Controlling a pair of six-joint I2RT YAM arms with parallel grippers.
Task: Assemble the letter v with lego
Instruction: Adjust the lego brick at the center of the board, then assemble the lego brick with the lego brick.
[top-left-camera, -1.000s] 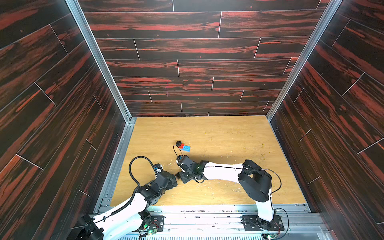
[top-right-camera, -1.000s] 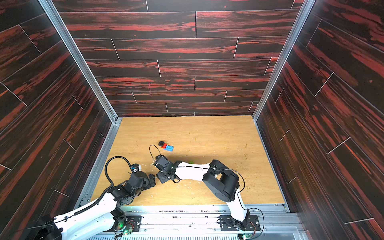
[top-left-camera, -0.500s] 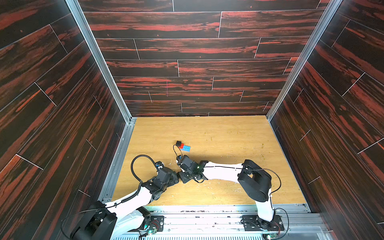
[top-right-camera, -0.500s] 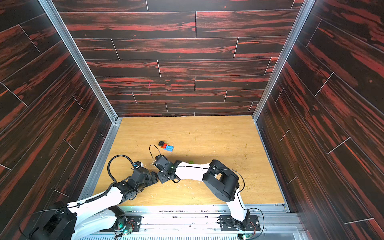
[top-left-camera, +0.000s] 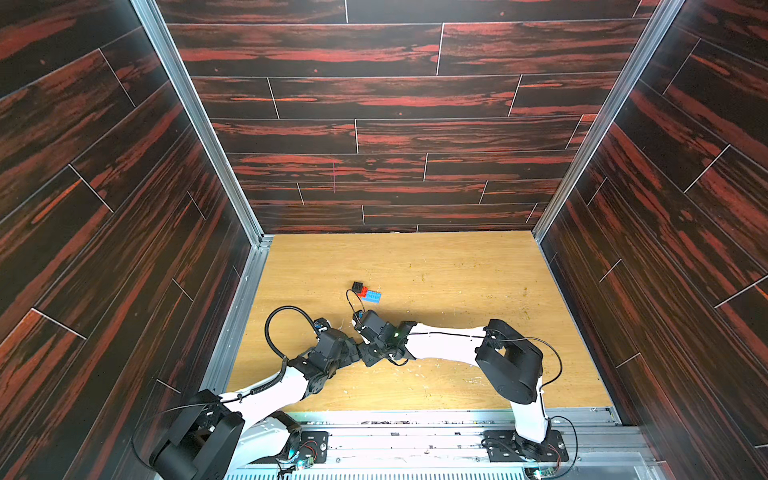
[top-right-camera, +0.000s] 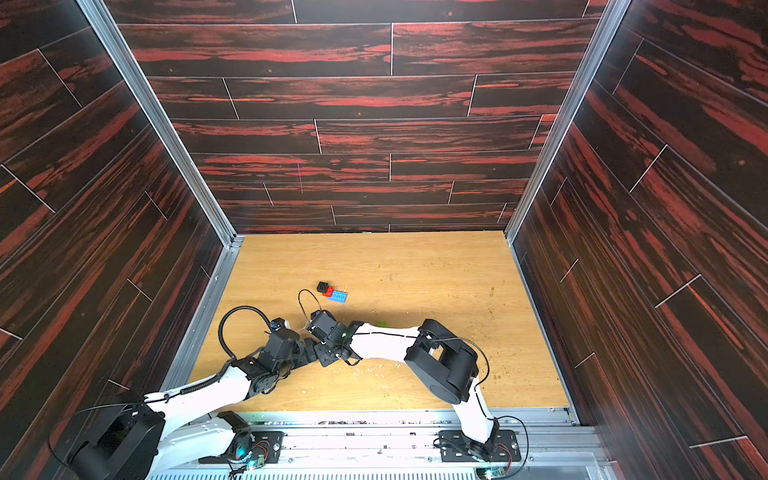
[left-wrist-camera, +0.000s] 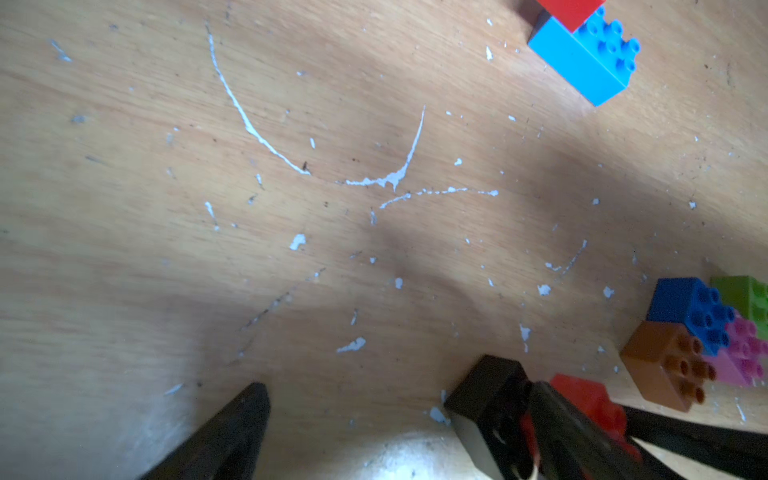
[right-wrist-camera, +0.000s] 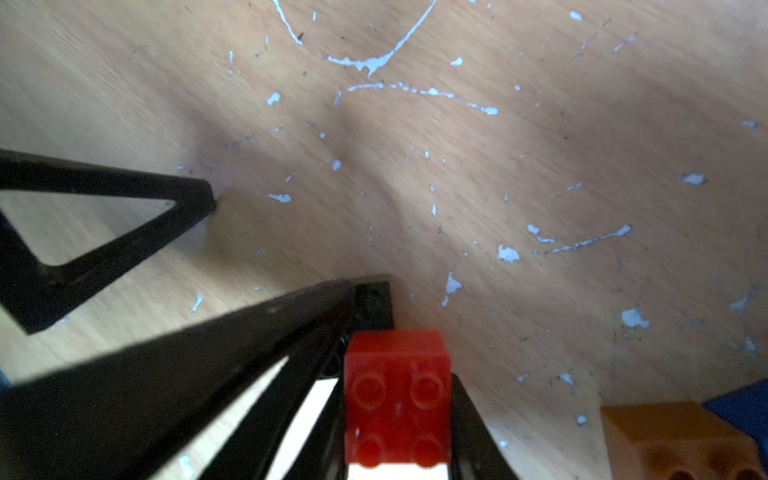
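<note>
My right gripper (right-wrist-camera: 397, 399) is clamped on a small red brick (right-wrist-camera: 397, 361) low over the desk's (top-left-camera: 457, 266) front-left part. My left gripper (left-wrist-camera: 395, 395) is spread wide just beside it. Judged step: passing this brick to my left gripper. The next move calls for reaching the started brick cluster (top-left-camera: 368, 292) near mid-desk and lining up the studs.

We see a pale wood-grain tabletop (top-left-camera: 457, 266) under the left claw (left-wrist-camera: 370, 386). Just ahead of that claw, thin curved white scratches (left-wrist-camera: 245, 120) and small white flecks (left-wrist-camera: 297, 241) mark the board. Well away from it, toward the right-hand wall, lie tiny yellow-green crumbs (top-left-camera: 525, 291). Far beyond the claw rise dark red-streaked plank walls (top-left-camera: 374, 95), joined by silver metal corner posts (top-left-camera: 199, 124).
</note>
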